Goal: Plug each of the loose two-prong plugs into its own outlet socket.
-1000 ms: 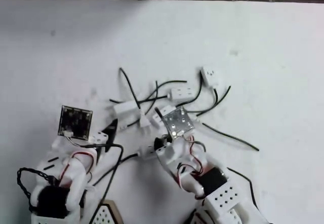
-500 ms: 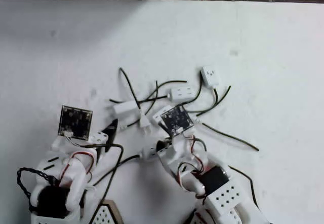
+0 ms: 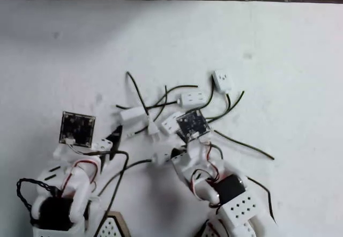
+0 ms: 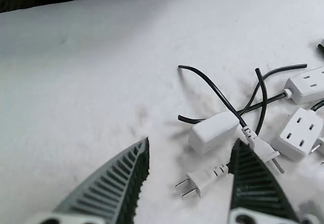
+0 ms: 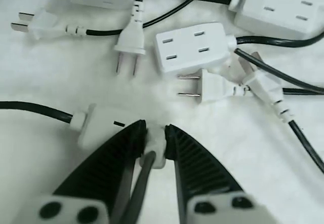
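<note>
Worktop [image 3: 278, 60]: white, matte, slightly fuzzy surface. The task items sit in a tangle at its centre: white moulded plastic plugs with bare metal prongs, boxy white outlets, and thin glossy black cords [image 3: 244, 145].

Left gripper [image 4: 192, 142]: released, jaws spread wide. The inner faces of the fingers [image 4: 129, 176] are dark and ribbed. It hovers low over the worktop at the left edge of the tangle and touches nothing.
- Near plug [image 4: 200, 179]: lies flat between the two fingers with both prongs pointing towards the open worktop.
- Outlet block [image 4: 212, 132]: rectangular with rounded edges, just beyond the near plug. A black cord runs behind it.
- Second plug [image 4: 260, 145]: tapered body with a ribbed strain relief, lying beside the outlet block.

Right gripper [image 5: 156, 132]: clenched on the held plug [image 5: 157, 145], a small white body pinched between the ribbed pads.
- Cord-end socket [image 5: 98, 127]: smooth white housing with a stepped collar where its cord enters. The held plug butts against its end. Cannot tell whether the prongs are seated.
- Double outlet [image 5: 195, 46]: two slot pairs facing up, just beyond the right gripper.
- Flat plug [image 5: 212, 87]: rests just beside the double outlet with its prongs exposed.

Far outlet [image 3: 221, 80]: at the right end of the tangle, tilted.
</note>
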Robot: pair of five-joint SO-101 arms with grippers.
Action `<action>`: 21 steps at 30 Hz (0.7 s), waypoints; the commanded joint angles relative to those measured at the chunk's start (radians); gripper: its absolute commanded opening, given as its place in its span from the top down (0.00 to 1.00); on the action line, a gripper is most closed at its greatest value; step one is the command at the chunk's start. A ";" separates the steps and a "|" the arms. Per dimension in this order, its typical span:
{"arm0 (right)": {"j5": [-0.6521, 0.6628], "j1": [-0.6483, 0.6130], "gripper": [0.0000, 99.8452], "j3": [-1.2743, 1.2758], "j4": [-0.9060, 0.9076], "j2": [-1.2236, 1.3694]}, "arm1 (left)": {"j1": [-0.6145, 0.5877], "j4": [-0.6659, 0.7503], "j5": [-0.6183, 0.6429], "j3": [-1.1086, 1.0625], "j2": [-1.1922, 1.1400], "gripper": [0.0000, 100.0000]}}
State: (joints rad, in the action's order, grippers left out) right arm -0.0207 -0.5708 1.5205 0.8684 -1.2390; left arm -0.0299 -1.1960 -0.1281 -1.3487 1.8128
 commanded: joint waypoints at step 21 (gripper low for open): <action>-0.041 -0.134 0.98 -0.216 0.177 0.012 | -0.062 0.051 -0.002 0.000 -0.002 0.74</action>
State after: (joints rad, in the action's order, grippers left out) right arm -0.0299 -0.6552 1.3610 1.0418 -1.2236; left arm -0.0852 -1.1684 -0.1281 -1.3487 1.8128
